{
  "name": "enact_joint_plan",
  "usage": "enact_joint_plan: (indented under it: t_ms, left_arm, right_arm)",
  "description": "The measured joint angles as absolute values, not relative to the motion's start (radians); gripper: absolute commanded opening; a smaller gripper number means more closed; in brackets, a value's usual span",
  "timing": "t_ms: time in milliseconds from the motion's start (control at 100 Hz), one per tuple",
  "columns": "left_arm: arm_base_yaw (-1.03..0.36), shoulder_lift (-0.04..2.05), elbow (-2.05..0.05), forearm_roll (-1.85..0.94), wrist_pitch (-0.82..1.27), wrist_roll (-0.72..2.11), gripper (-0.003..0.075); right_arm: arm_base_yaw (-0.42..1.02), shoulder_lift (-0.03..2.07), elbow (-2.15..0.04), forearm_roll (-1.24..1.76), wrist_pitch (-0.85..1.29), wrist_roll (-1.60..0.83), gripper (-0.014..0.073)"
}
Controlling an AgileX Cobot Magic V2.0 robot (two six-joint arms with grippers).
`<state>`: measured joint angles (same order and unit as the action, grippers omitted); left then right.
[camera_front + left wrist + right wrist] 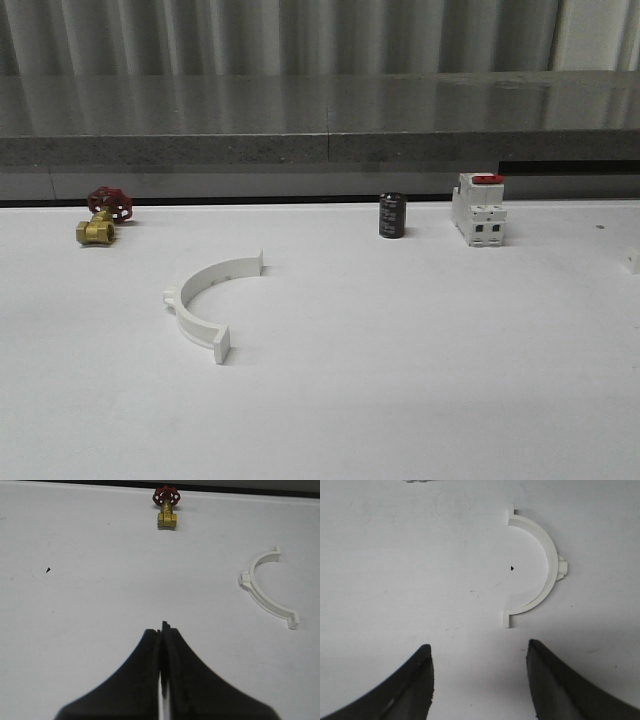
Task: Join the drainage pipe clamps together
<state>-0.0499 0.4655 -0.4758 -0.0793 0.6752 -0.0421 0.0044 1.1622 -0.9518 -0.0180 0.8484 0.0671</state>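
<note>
One drainage pipe clamp [205,300], a white half-ring with flat end tabs and an outer ear, lies flat on the white table left of centre, its hollow side facing right. The left wrist view shows it as the clamp [265,587], well off to one side of my left gripper [161,630], whose black fingers are pressed together with nothing between them. The same white half-ring clamp [540,575] lies flat just ahead of my right gripper [479,650]. That gripper hangs open over bare table, apart from the clamp.
A brass valve with a red handwheel [100,218] sits at the back left. A black cylinder [391,215] and a white breaker with a red switch [478,208] stand at the back right. A small white piece [634,261] shows at the right edge.
</note>
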Motion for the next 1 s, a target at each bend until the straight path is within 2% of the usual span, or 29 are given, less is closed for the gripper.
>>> enact_joint_plan:
  t_ms: [480,1000]
  left_arm:
    - [-0.05,0.465,-0.476,-0.079,0.675,-0.042,-0.002]
    - [-0.05,0.465,-0.476,-0.079,0.675,-0.042,-0.002]
  right_arm:
    - [-0.268,1.566,-1.094,0.13,0.784,-0.203,0.0428]
    - [-0.289,1.838,-1.119,0.136,0.605,-0.281,0.0428]
